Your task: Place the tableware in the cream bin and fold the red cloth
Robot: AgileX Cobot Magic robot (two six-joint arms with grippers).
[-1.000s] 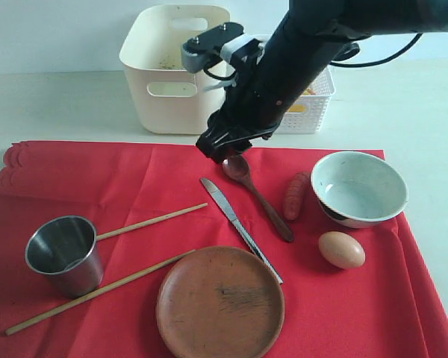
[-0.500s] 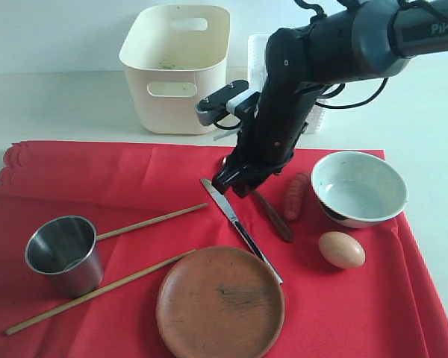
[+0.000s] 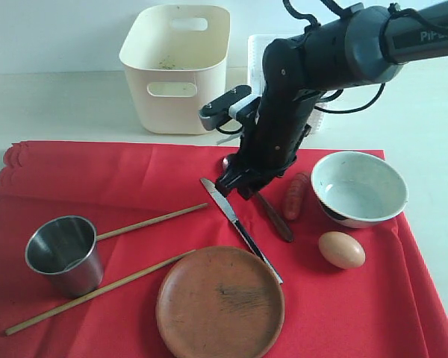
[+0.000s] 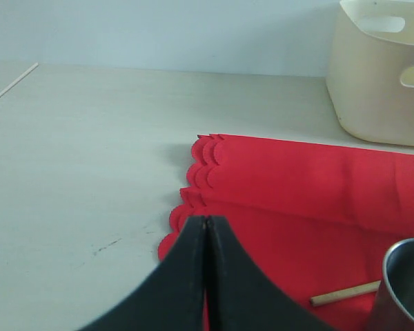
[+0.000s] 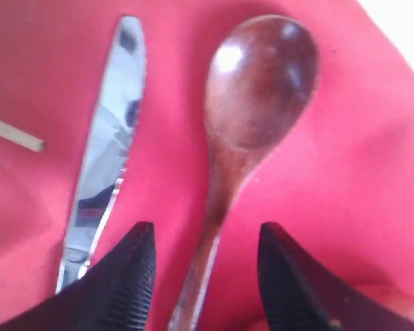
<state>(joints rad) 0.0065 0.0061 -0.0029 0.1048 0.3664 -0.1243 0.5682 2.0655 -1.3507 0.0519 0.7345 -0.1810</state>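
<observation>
— Containers first: what are they holding?
— Cream bin (image 3: 175,67) is standing on the table (image 3: 60,104) behind the red cloth (image 3: 134,171), showing only small specks on its inner wall. Bowl (image 3: 358,186) is sitting on the cloth's right side, pale inside showing. Steel cup (image 3: 63,253) is standing upright at the left, with one chopstick (image 3: 151,221) ending at its rim and the other chopstick (image 3: 97,292) passing just in front. White basket (image 3: 254,52) is peeking out behind the arm, contents hidden.
— Where's the tableware lying?
— All on the cloth. Plate (image 3: 220,302) is sitting at the front, knife (image 3: 235,221) lying just beside the spoon (image 3: 276,221). Egg (image 3: 341,249) and red sausage (image 3: 296,195) are lying near the bowl.
— Grippers?
— Right gripper (image 5: 203,234) is hanging low over the spoon, fingers (image 5: 134,276) spread and straddling the handle, not gripping it. Left gripper (image 4: 205,224) is hovering by the cloth's scalloped edge, clenched tight with nothing between.
</observation>
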